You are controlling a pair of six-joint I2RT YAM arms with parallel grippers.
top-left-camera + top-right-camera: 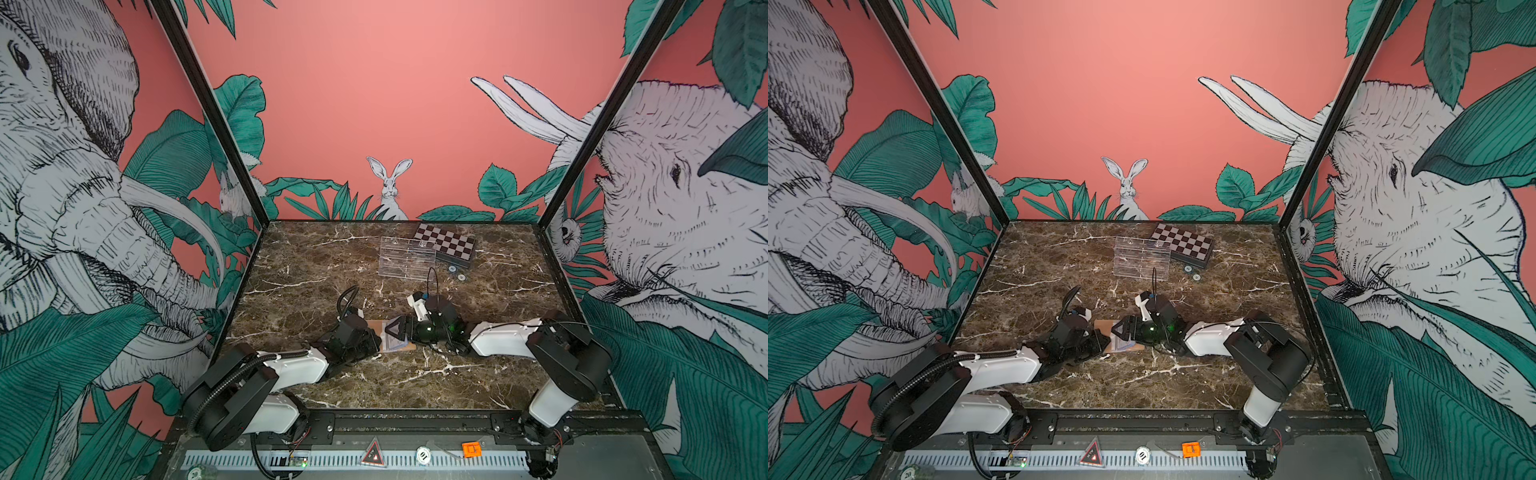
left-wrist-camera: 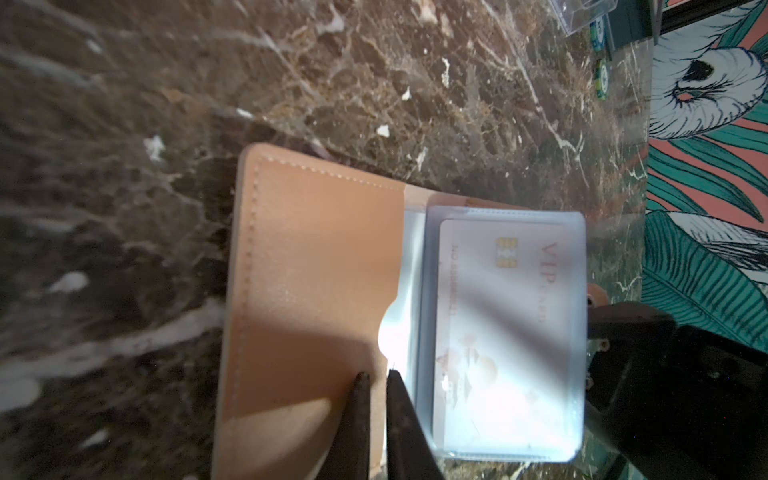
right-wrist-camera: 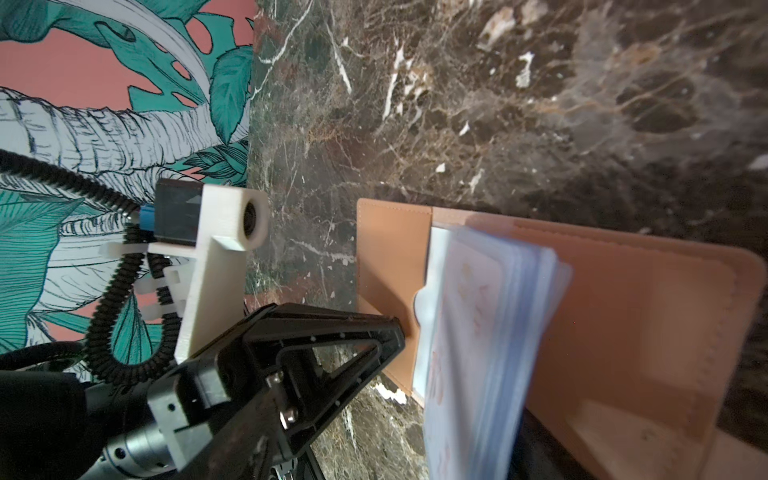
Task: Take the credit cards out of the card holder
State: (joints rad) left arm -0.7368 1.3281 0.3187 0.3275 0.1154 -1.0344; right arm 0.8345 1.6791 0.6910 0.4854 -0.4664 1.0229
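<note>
Open card holder (image 2: 311,270) lies centre-near on the marble table (image 1: 332,257), a credit card (image 2: 498,311) in its top sleeve. Left gripper (image 2: 378,376), nearly closed, presses the left flap; right gripper (image 1: 395,330) stands spread wide at the sleeves. Far back: clear tray (image 1: 407,257), checkered box (image 1: 446,245).

In both top views the left tool (image 1: 374,343) and the right tool (image 1: 394,331) cover most of the card holder (image 1: 395,343), so we see only a tan sliver and a pale patch. In the left wrist view the holder and the left tool run off the frame edge. That tool's tips lie almost together on the tan flap, and we cannot tell whether they pinch it. Glare washes out the credit card (image 2: 498,324), and its small print is unreadable. In the right wrist view the sleeves (image 3: 490,332) are blurred, and one of the right tool's jaws is partly hidden.
</note>
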